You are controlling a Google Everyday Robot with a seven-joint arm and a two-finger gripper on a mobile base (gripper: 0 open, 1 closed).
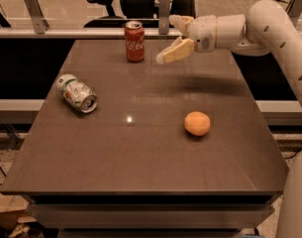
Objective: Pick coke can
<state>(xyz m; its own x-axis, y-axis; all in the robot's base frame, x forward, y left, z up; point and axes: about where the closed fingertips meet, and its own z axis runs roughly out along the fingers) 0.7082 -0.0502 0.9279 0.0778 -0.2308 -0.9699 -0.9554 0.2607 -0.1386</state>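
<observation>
The coke can (134, 41) is red with white script and a silver top. It stands upright near the far edge of the dark table (140, 152). My gripper (170, 38) hangs above the table just to the right of the can, a small gap from it. Its two cream fingers are spread apart, one high (180, 22) and one low (174, 52), with nothing between them. The white arm reaches in from the right.
A white-and-green silver can (77, 93) lies on its side at the left. An orange (197, 123) sits right of centre. A metal rail (91, 32) and office chairs stand behind the table's far edge.
</observation>
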